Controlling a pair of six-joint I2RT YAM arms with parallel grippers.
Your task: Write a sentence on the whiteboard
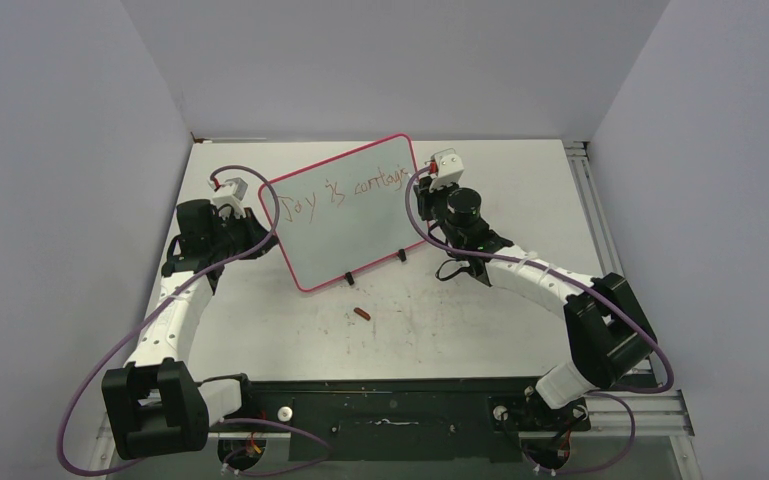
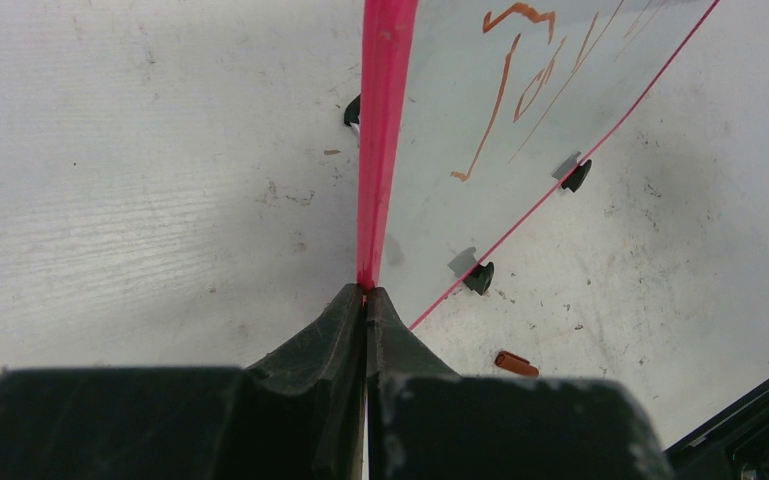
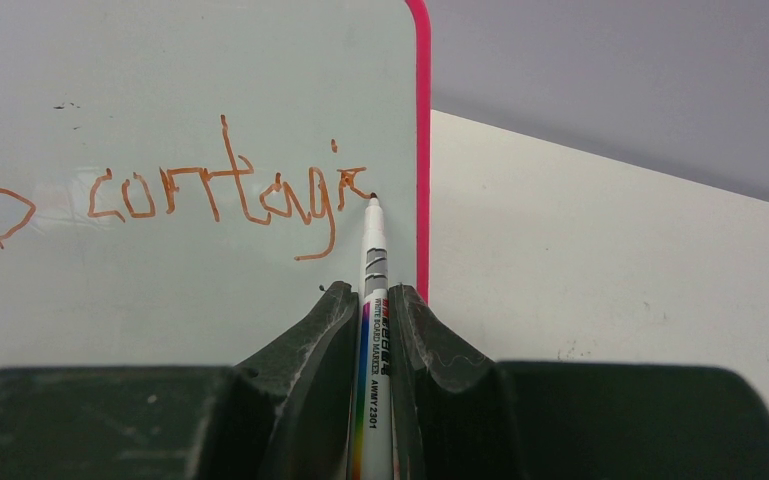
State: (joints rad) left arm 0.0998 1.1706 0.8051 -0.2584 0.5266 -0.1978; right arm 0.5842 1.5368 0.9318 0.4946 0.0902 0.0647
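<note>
The whiteboard with a pink-red frame stands tilted on two black feet mid-table. The sentence in reddish-brown handwriting reads about "Joy is contagi" along its top. My left gripper is shut on the board's left edge; in the left wrist view my left gripper pinches the pink frame. My right gripper is at the board's right edge, shut on a white marker. The marker's tip touches the board just right of the last letter, close to the pink frame.
A small reddish-brown marker cap lies on the tabletop in front of the board; it also shows in the left wrist view. Grey walls close off the back and both sides. A metal rail runs along the table's right edge.
</note>
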